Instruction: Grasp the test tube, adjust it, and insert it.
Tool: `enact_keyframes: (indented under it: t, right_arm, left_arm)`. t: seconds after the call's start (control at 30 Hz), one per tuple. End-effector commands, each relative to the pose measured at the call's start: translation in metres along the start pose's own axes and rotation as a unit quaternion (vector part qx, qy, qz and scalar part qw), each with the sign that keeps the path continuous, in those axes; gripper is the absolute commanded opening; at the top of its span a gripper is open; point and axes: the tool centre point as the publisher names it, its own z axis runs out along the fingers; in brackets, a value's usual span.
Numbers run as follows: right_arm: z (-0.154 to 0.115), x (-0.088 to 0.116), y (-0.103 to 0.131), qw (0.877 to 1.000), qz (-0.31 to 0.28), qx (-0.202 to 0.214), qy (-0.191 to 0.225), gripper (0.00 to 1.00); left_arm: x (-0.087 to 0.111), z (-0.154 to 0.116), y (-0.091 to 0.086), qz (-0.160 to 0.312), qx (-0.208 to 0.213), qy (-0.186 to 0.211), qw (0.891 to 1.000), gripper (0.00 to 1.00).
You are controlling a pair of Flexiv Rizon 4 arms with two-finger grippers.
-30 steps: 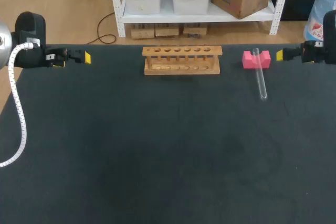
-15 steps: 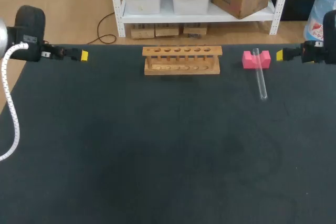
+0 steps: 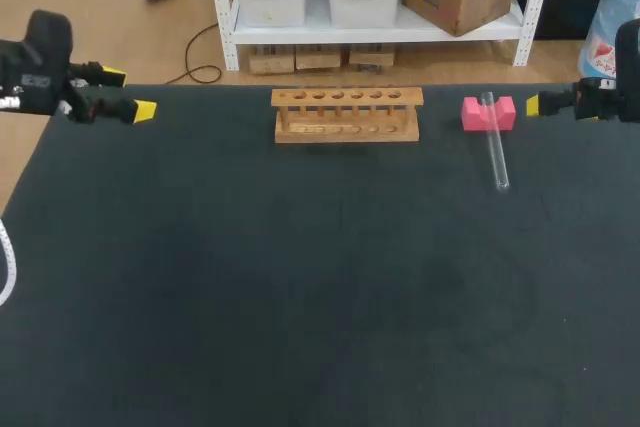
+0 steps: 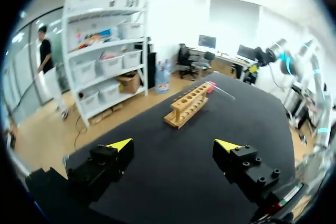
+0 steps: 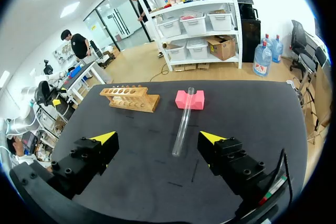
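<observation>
A clear test tube (image 3: pixel 494 143) lies on the black table, its upper end resting in the notch of a pink block (image 3: pixel 488 113). The wooden rack (image 3: pixel 346 114) with a row of holes stands at the back middle. My right gripper (image 3: pixel 534 105) hangs at the table's right edge, just right of the pink block, open and empty. From its wrist view the tube (image 5: pixel 183 121) and the block (image 5: pixel 190 99) lie ahead of the right gripper (image 5: pixel 157 137). My left gripper (image 3: pixel 128 93) is open at the far left edge. In its own view the left gripper (image 4: pixel 173 144) has the rack (image 4: pixel 188 104) far ahead of it.
The black table (image 3: pixel 320 287) stretches wide and flat in front of the rack. A white cable (image 3: pixel 8 267) of my left arm hangs over the table's left edge.
My left arm has drawn back to the left and turned, so both yellow tips now show. The right arm, the tube and the rack have not moved.
</observation>
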Motion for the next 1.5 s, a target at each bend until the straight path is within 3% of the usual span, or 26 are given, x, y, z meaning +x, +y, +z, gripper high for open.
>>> enact_keyframes:
  t: [0.03, 0.37, 0.87, 1.47, 1.5]
  right_arm:
    - [-0.001, 0.0, 0.001, 1.0, 0.0, 0.003, 0.0, 1.0]
    - [-0.001, 0.0, 0.001, 1.0, 0.0, 0.003, 0.0, 1.0]
    - [-0.001, 0.0, 0.001, 1.0, 0.0, 0.003, 0.0, 1.0]
    - [-0.001, 0.0, 0.001, 1.0, 0.0, 0.003, 0.0, 1.0]
    - [-0.007, 0.001, -0.003, 1.0, -0.002, 0.026, 0.001, 1.0]
  left_arm:
    - [0.004, 0.015, 0.014, 0.031, 0.118, -0.099, 0.988, 1.0]
    - [-0.001, 0.049, 0.026, 0.053, 0.141, -0.113, 0.982, 1.0]
    - [-0.004, 0.088, 0.02, 0.071, 0.176, -0.114, 0.975, 1.0]
    - [-0.006, 0.089, 0.019, 0.075, 0.172, -0.12, 0.975, 1.0]
    - [-0.006, 0.089, 0.019, 0.075, 0.172, -0.12, 0.975, 1.0]
